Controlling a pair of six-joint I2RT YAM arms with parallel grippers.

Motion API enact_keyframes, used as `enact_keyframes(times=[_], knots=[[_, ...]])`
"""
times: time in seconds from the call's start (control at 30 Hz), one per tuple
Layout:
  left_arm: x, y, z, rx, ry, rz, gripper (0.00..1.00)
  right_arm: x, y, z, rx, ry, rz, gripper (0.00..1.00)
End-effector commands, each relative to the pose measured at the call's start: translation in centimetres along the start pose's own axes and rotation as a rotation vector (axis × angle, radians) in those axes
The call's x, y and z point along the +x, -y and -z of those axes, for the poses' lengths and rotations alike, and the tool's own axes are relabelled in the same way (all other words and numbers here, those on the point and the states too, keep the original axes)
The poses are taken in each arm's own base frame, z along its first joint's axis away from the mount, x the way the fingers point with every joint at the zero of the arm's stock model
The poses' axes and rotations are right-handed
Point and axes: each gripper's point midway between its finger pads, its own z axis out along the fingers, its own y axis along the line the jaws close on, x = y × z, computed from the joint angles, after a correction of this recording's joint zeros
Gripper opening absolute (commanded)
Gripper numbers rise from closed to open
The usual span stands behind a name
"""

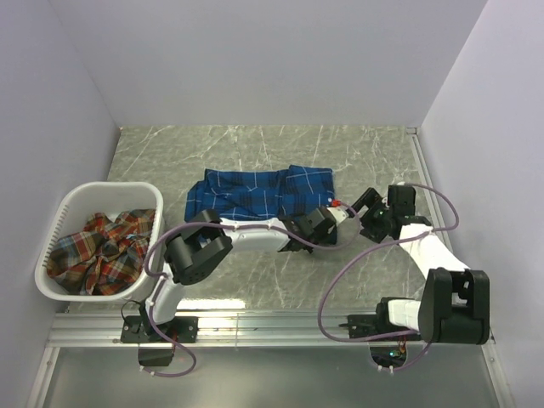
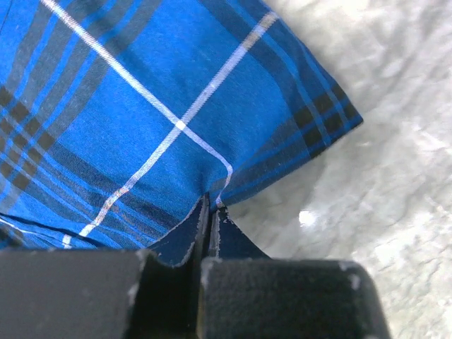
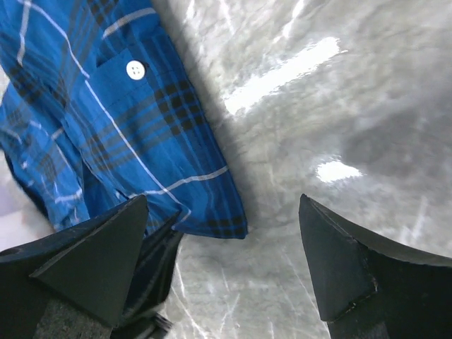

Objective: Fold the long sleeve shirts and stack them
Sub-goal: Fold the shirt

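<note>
The blue plaid shirt lies on the tabletop. The left end effector pinches its edge tight, likely to fold it. The right end effector is wide open beside a corner.

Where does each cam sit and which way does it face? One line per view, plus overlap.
Top external: above, behind the bases, looking down on table, blue shirt, basket; left arm and right arm show.
Left wrist: on that arm, facing down past the left hand, shut on the blue shirt's edge.
Right wrist: facing down through the open right hand at the shirt's corner and table.
Shared: all three see the blue shirt.
</note>
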Motion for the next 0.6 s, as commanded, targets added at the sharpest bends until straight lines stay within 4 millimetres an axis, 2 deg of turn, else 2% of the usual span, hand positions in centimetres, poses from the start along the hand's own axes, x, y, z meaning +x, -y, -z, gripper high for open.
enact_keyframes(times=[0.0, 0.2, 0.37, 0.53, 0.57], knots=[[-0.1, -1.5, 1.2, 0.04, 0.0, 0.104, 0.0, -0.1, -2.2, -0.8, -0.129, -0.014, 0.003, 0.95], [-1.4, -1.8, 2.7, 0.076, 0.042, 0.157, 0.01, 0.8, -4.5, -2.7, -0.314, -0.072, -0.075, 0.96], [-2.7, -1.9, 3.9, 0.106, 0.079, 0.196, 0.01, 1.4, -4.3, -5.1, -0.318, -0.126, -0.125, 0.97], [-4.1, -2.0, 5.1, 0.162, 0.115, 0.27, 0.0, 1.5, -5.8, -6.8, -0.355, -0.172, -0.113, 0.96], [-4.4, -2.0, 5.3, 0.175, 0.122, 0.283, 0.0, 2.5, -6.0, -7.5, -0.348, -0.201, -0.099, 0.95]])
